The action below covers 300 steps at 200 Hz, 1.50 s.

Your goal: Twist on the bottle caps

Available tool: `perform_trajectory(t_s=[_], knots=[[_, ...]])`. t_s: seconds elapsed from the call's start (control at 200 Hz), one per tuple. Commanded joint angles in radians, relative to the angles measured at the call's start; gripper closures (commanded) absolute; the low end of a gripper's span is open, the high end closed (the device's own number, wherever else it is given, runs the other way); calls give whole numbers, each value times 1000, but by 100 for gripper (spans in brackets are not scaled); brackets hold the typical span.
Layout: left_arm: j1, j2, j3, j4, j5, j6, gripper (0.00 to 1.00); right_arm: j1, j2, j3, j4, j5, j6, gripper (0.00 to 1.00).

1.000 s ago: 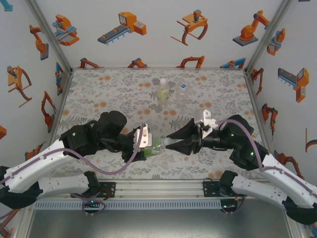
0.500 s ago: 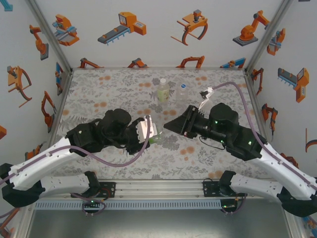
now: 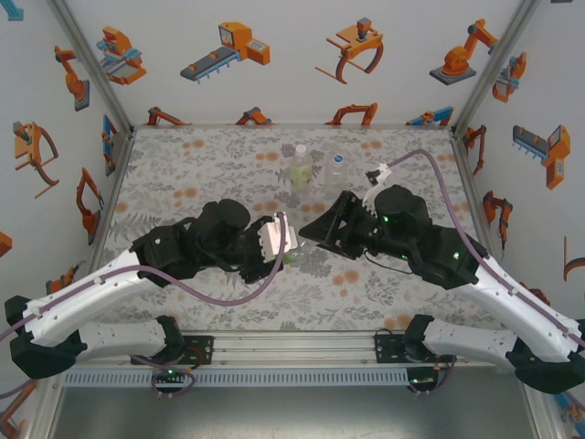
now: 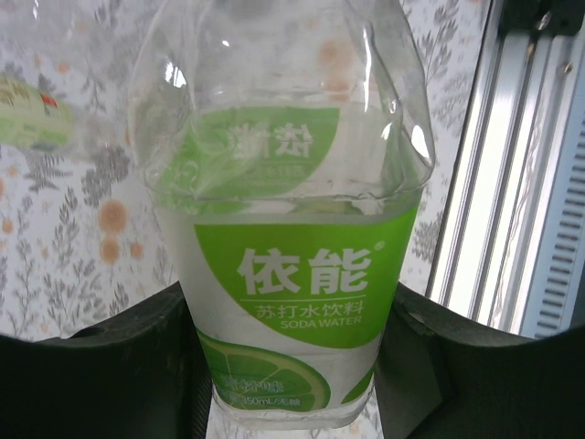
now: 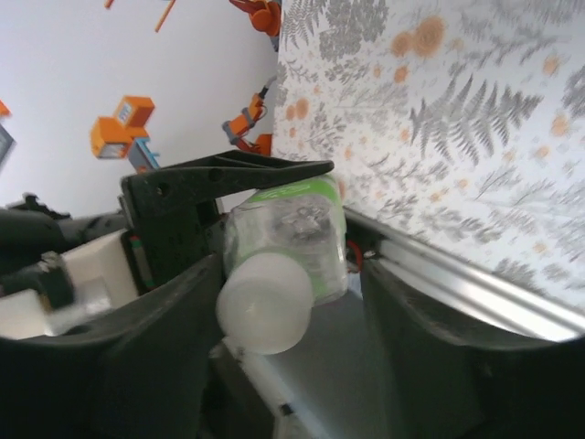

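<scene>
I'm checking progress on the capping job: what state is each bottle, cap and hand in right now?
green-label bottle: clamped in the left hand, neck toward the right hand.
white cap: on that bottle's neck.
left hand: shut on the green-label bottle.
right hand: open, fingers either side of the white cap.
yellow-label bottle: upright at the far side, capped.
plain bottle: upright beside it, capped.

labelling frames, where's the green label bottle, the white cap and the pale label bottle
green label bottle (image 4: 302,283), left wrist view, on the label
white cap (image 5: 265,302), right wrist view, on its flat top
pale label bottle (image 3: 300,172), top view, on its label
</scene>
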<state>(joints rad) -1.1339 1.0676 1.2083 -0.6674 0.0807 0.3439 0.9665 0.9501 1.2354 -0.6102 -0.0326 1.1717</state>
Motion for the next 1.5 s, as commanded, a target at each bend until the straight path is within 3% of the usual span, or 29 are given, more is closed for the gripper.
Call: perform_trajectory(t_s=[0.0, 0.19, 0.31, 0.646, 0.796, 1.382, 1.497], knots=[[-5, -16, 12, 75, 54, -4, 100, 1, -58, 28, 77, 12, -207, 33], [-5, -11, 2, 63, 123, 2, 100, 0, -153, -36, 249, -23, -504, 30], [-5, -9, -3, 62, 179, 10, 100, 0, -172, -29, 246, -136, -768, 30], [-6, -21, 2, 18, 321, 48, 100, 0, -82, 173, -85, -475, -1489, 34], [-7, -24, 0, 6, 342, 43, 100, 0, -49, 224, -202, -598, -1715, 41], [-7, -20, 5, -7, 352, 33, 100, 0, -14, 206, -189, -622, -1747, 64], [-6, -24, 8, -7, 346, 34, 100, 0, -14, 192, -180, -622, -1710, 73]])
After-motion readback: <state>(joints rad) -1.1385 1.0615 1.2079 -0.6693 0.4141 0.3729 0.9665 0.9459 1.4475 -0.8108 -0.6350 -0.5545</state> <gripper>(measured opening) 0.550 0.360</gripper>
